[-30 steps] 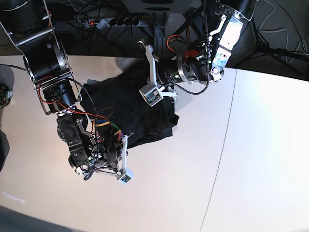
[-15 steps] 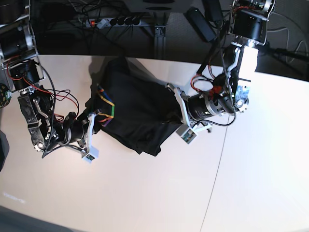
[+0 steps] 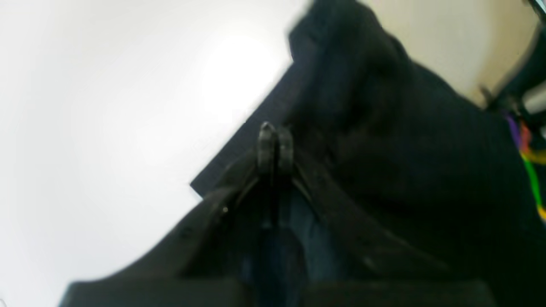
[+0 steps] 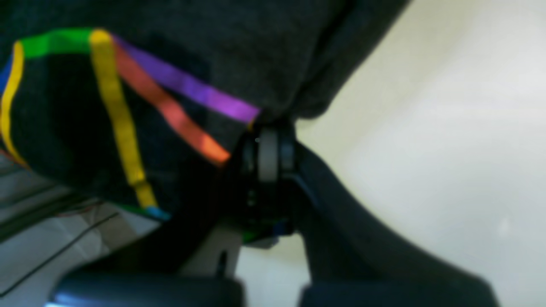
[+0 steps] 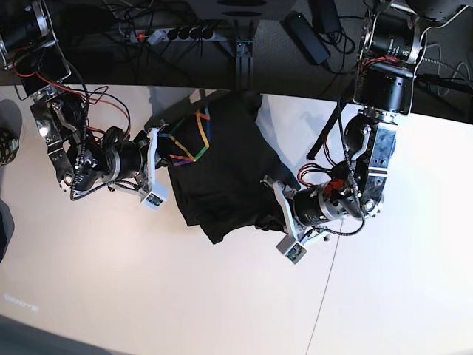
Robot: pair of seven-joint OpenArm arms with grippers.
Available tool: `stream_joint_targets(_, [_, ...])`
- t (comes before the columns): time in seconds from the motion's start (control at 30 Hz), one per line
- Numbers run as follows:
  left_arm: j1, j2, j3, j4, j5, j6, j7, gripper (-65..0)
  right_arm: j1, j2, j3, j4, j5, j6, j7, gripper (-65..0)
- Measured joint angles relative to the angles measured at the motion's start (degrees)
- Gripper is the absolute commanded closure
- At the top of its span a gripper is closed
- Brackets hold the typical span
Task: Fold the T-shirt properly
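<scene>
- T-shirt (image 5: 222, 181), black, held up folded over above the table (image 5: 222, 296), toward the middle of its far edge, between my two arms.
- Rainbow outline print (image 5: 188, 140) shows on the part of the shirt nearest my right arm; in the right wrist view the orange and purple lines (image 4: 123, 106) run right up to my fingertips.
- My right pincer (image 4: 268, 147) is clamped tight on T-shirt fabric at the edge of the print; pads pressed together, cloth draped above and around them.
- My left pincer (image 3: 275, 143) is also pinched closed, with a dark hem or fold of the T-shirt (image 3: 384, 149) at its tips; that view is blurred, so exactly which edge I hold I cannot tell.
- In the base view my left pincer (image 5: 272, 194) sits at the shirt's side facing the table's seam (image 5: 332, 281), my right pincer (image 5: 164, 148) at the opposite side.
- Shirt hangs loosely between both grips, folds and wrinkles visible, not flat.
- Power strip (image 5: 174, 33) and cables sit beyond the table's far edge.
</scene>
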Motion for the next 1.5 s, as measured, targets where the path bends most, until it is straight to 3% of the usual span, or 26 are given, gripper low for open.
stream_joint_targets(0.17, [-2.08, -0.13, 0.09, -2.84, 0.07, 0.00, 0.74, 0.0, -0.83, -3.08, 0.00, 0.09, -0.02, 0.00, 0.09, 0.0])
stream_joint_targets(0.23, [-2.36, -0.68, -0.37, -2.40, -1.22, 0.22, 4.98, 0.0, -1.01, -3.56, 0.61, 0.09, -0.26, -0.04, 0.28, 0.0])
stream_joint_targets(0.33, [-1.92, -4.22, -3.43, 1.07, -9.01, 1.88, 11.23, 0.0, -1.11, -3.54, 3.26, 0.04, -0.55, -0.04, -0.17, 0.0])
stream_joint_targets(0.47, [0.44, -10.45, -10.56, 9.66, -15.15, 2.51, 12.57, 0.0, -1.14, -3.39, 8.70, -0.17, -1.95, -0.02, -0.70, 0.0])
stream_joint_targets(0.63, [4.63, -14.95, -16.85, 20.52, -16.37, 2.43, 12.79, 0.0, -1.27, -3.50, 18.56, -0.15, -1.68, -0.02, -0.81, 0.0])
stream_joint_targets(0.73, [8.46, -18.32, -22.82, 24.61, -18.67, 2.56, 12.33, 0.0, -3.37, -1.79, 25.31, 0.15, -1.73, -0.02, -0.68, 0.0])
stream_joint_targets(1.0, [22.84, -22.47, -39.43, 25.09, -26.08, 1.44, 15.87, 0.0, -20.76, -2.86, 46.53, 0.11, -3.23, -0.02, -0.59, 0.0])
stream_joint_targets(1.13, [31.26, -22.47, -44.28, 25.09, -26.01, 1.38, 15.89, 0.0, -30.36, -3.69, 56.37, 0.44, -1.14, -0.09, 2.36, 0.0])
stream_joint_targets(1.23, [37.29, -21.03, -46.36, 25.09, -26.01, 1.40, 15.56, 0.0, -35.82, -3.54, 63.28, 0.39, -0.44, -0.07, 1.64, 0.0])
stream_joint_targets(1.37, [45.38, -17.42, -50.58, 25.09, -25.46, 1.40, 15.76, 0.0, -43.10, -3.67, 71.45, 0.24, 1.62, -0.02, -2.45, 0.0])
stream_joint_targets(1.5, [50.73, -15.10, -56.50, 25.11, -25.88, 1.40, 16.06, 0.0, -47.43, -3.69, 77.50, 0.15, 8.11, 0.00, -4.74, 0.0])
